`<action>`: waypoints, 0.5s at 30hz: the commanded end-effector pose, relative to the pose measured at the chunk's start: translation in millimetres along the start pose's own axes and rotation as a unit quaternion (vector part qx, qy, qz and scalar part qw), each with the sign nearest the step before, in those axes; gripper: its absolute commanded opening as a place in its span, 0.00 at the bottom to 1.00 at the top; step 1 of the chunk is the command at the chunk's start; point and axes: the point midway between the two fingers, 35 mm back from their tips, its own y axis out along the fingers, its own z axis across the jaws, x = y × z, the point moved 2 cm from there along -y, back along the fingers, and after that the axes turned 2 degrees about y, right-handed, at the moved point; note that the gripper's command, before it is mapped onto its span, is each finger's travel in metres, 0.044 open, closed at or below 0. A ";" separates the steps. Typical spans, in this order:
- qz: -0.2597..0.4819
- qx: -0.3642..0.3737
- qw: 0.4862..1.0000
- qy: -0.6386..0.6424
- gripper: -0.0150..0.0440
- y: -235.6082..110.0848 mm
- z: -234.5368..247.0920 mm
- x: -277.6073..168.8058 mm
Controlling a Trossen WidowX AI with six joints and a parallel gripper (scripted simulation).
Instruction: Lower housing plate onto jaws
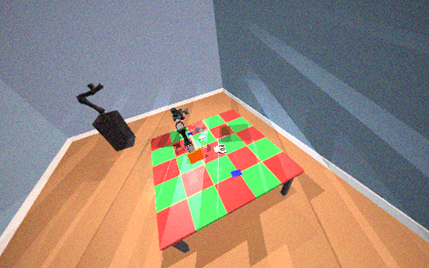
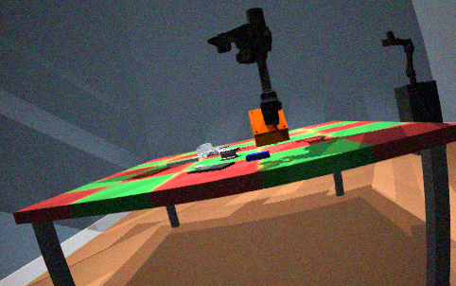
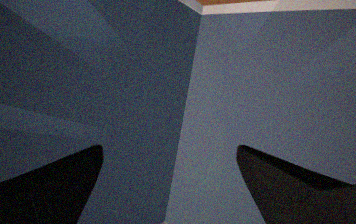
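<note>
Dark flat plate (image 1: 200, 129) (image 2: 210, 168), probably housing plate, lay flat on checkered counter (image 1: 237, 194) (image 2: 208, 186), apart from small grey-white assembly (image 1: 202, 137) (image 2: 229, 152). Jaw stubs too small to tell. White rounded piece (image 1: 220, 149) (image 2: 205, 151) stood beyond assembly in exterior view. Blue block (image 1: 189, 133) (image 2: 257, 155) lay near plate. Arm rose beside orange block (image 1: 195, 155) (image 2: 269, 127); claw (image 1: 186, 113) (image 2: 218, 45) (image 3: 171, 152) hung high above counter, fingers spread, nothing between.

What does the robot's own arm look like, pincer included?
The arm is black, with slim links and bulkier joints. Its pincer has two dark fingers tapering to rounded tips. Cables or markings cannot be made out.
</note>
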 end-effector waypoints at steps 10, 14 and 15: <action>-0.013 -0.009 0.996 -0.090 1.00 4.5 -3.8 10.0; -0.021 -0.014 0.990 -0.137 1.00 6.9 -5.3 15.6; -0.022 -0.015 0.988 -0.149 1.00 7.5 -5.7 17.1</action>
